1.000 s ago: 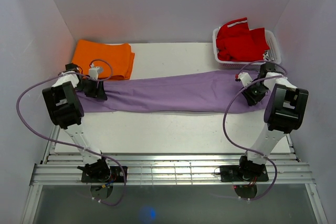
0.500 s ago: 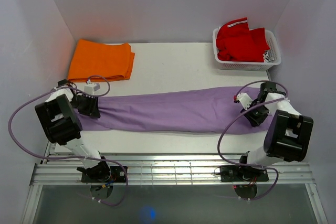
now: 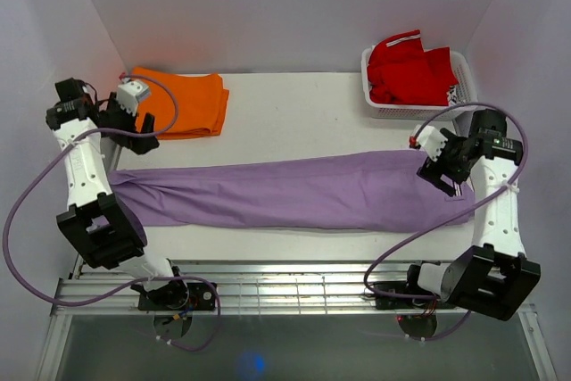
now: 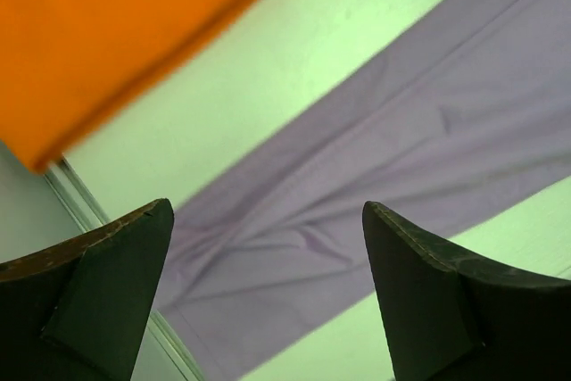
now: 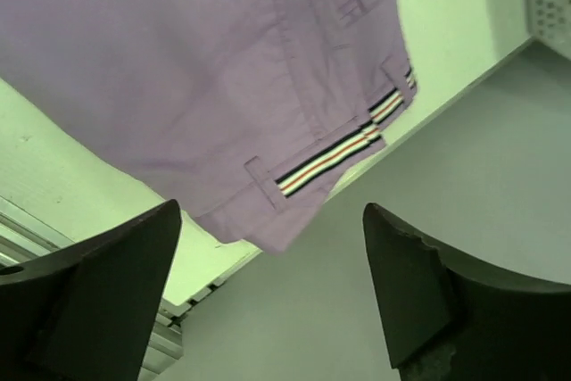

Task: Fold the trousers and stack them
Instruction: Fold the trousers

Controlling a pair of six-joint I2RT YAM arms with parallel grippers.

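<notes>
The lilac trousers [image 3: 294, 192] lie stretched flat across the table, left to right, one leg on the other. In the left wrist view the leg ends [image 4: 375, 158] lie below my open left gripper [image 4: 268, 296], which holds nothing. In the top view my left gripper [image 3: 143, 134] hovers beside the orange garment, above and behind the leg ends. My right gripper [image 3: 446, 178] is raised over the waistband end, open and empty. The right wrist view shows the waistband with its striped trim [image 5: 343, 151] below my right gripper [image 5: 268, 301].
A folded orange garment [image 3: 178, 100] lies at the back left, also seen from the left wrist [image 4: 116, 33]. A white basket [image 3: 464, 78] with a red garment [image 3: 406, 69] stands at the back right. The side walls stand close to both trouser ends.
Both grippers have opened and let go of the trouser ends, then lifted away. The left one moved back toward the orange garment. The trousers now lie nearer the front edge.
</notes>
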